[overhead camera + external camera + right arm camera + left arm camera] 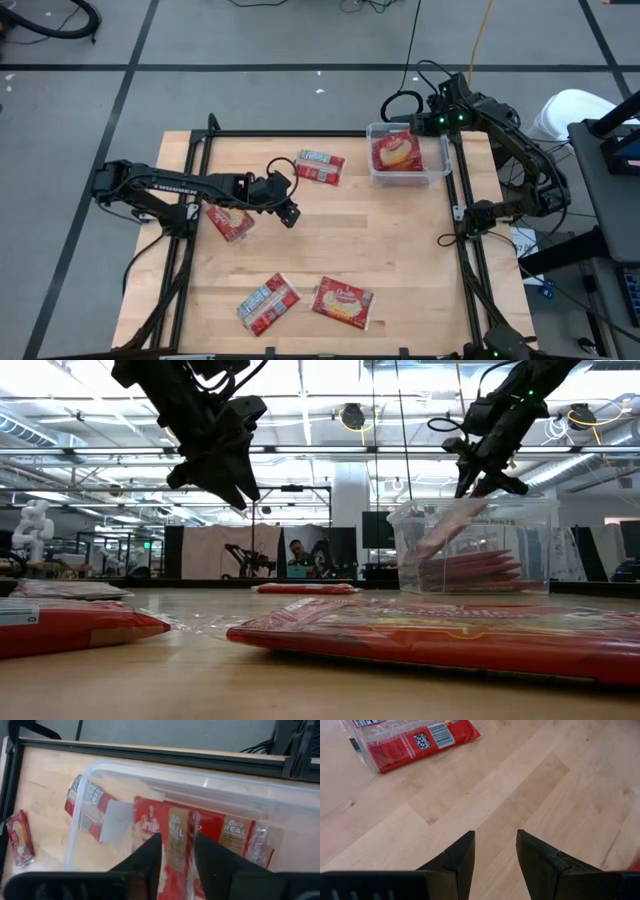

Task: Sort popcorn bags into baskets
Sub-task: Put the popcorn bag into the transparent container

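Left tool (289, 213) parted; right tool (413, 124) slightly parted.

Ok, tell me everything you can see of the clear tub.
The tub is a see-through plastic rectangle with rounded corners and a rim, standing upright at the table's far right corner. Red popcorn bags lie stacked inside, one still tilted. The right gripper hangs over it, fingers around that bag's edge.

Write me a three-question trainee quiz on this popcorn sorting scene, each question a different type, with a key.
1. True or false: the clear tub already holds at least one popcorn packet.
2. Which gripper is over the tub? A. left gripper B. right gripper
3. Fill in: in the high view, ___ packets lie on the table outside the tub.

Key: 1. true; 2. B; 3. four
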Controlling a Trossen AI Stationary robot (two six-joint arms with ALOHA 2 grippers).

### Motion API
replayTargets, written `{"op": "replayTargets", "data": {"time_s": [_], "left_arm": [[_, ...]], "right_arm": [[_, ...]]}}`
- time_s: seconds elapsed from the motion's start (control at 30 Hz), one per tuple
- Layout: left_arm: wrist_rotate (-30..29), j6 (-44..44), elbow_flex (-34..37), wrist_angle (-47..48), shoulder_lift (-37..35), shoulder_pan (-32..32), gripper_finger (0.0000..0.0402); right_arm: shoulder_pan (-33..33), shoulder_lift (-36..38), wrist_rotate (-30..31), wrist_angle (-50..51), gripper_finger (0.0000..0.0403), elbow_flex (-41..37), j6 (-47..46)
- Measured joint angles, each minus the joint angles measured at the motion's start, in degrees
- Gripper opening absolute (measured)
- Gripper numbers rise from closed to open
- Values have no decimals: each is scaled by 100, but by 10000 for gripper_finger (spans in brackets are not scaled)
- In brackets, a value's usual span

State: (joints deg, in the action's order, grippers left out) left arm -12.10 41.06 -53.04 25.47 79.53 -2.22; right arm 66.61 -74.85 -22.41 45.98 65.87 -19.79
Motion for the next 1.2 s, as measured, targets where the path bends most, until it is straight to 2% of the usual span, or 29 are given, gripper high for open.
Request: {"op": "replayTargets", "data": {"time_s": [0.2, 0.5, 0.83, 1.03, 1.2], "left_arm": [[0, 0, 0, -2, 0, 0, 147], [-2, 24, 0, 0, 0, 0, 147], [124, -2, 0, 3, 0, 21, 147], [563, 327, 2, 4, 0, 358, 147], [763, 842, 2, -44, 2, 907, 152]], "right_arm": [[2, 53, 23, -184, 139, 0, -4], [2, 606, -30, -624, 143, 0, -11], [-164, 1373, -859, -674, 144, 0, 341], [-617, 1810, -939, -658, 144, 0, 425], [-1068, 2110, -941, -618, 144, 0, 482]]}}
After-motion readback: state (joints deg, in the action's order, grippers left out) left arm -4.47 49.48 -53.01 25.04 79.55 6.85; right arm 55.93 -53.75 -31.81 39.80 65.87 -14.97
